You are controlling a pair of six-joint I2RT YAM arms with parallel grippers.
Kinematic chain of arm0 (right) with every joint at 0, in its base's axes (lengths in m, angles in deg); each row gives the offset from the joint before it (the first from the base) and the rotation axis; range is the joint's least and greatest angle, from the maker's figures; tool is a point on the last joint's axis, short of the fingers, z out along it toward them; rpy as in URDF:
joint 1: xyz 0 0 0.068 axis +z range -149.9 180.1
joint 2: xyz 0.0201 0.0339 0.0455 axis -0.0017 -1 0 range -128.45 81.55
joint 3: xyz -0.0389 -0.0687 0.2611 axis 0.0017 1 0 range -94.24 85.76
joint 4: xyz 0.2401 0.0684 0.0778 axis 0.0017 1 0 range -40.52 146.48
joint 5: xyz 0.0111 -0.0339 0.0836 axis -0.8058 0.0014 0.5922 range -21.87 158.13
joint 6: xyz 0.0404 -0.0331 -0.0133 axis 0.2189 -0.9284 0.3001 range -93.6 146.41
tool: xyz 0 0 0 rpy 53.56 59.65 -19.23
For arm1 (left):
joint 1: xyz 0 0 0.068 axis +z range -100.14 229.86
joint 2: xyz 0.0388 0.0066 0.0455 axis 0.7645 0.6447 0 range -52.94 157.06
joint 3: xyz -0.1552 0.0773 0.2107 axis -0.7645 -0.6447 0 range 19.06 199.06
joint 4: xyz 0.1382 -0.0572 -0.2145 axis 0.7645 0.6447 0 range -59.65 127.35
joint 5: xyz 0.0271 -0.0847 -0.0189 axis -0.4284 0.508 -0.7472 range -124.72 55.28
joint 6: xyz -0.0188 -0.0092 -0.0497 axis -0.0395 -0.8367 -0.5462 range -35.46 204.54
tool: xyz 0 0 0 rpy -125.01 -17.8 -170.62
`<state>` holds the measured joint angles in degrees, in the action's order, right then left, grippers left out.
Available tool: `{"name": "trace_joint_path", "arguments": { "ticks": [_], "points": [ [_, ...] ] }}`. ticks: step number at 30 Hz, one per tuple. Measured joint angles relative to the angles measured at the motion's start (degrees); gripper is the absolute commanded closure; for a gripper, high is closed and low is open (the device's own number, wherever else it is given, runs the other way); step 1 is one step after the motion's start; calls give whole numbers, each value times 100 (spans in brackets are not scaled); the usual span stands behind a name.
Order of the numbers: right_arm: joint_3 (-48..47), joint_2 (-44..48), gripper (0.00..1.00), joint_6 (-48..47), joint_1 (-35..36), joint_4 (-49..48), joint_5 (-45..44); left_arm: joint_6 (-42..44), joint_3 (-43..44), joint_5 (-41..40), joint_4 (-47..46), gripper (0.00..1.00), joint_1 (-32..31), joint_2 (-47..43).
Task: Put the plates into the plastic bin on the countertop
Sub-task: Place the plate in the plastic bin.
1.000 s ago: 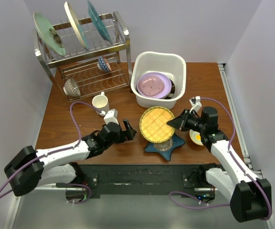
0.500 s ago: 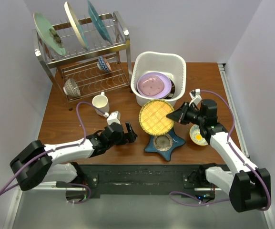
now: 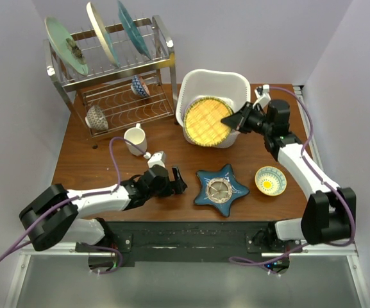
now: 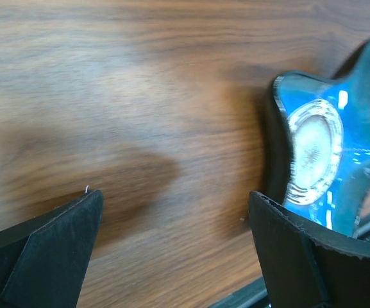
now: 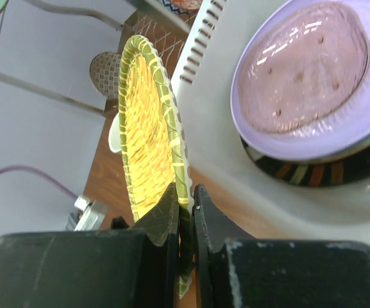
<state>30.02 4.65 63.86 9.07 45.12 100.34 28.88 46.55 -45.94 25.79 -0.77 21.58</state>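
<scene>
Between the two fingers of your right tool (image 5: 186,212), the amber plate (image 5: 147,147) is sitting clamped by the rim nearest the tool. The fingers are pressing on both faces of that rim with no gap showing. The plate is held roughly flat, reaching straight out ahead of the tool, and is hanging clear of the bench (image 3: 88,170). It is lining up along the wall of the plastic bin (image 3: 213,74) that is closest to the tool; you cannot tell whether it is inside or outside that rim.

In the right wrist view you are looking past the plate's edge into the bin. The lavender plate (image 5: 300,77) is lying flat inside, ahead of the tool and off to the side away from the amber plate. It is resting on a dark-rimmed plate (image 5: 313,172), of which only a crescent is showing.

Your left tool (image 4: 175,199) is hovering low over bare bench, with its fingers spread apart and nothing between them. The star-shaped plate (image 4: 319,147) is lying flat on the bench just beyond one fingertip, outside the gap; you cannot judge whether they are touching. A small bowl (image 3: 270,180) is sitting on the bench beyond the star-shaped plate, on the side away from the left tool, apart from both.
</scene>
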Motion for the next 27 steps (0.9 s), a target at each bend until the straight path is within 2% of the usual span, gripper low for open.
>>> {"name": "trace_joint_path", "arguments": {
  "ticks": [10, 18, 27],
  "points": [
    [-1543, -1576, 100, 227, -114, -144, -136, 205, 0, 216, -321, 0, 0, 28],
    [-1908, -2415, 100, 671, -205, -511, -210, 299, 2, 267, -363, 0, 0, 144],
    [-2590, -3530, 100, 813, -229, -343, -446, 407, 11, 339, -354, 0, 2, 164]
  ]
}}
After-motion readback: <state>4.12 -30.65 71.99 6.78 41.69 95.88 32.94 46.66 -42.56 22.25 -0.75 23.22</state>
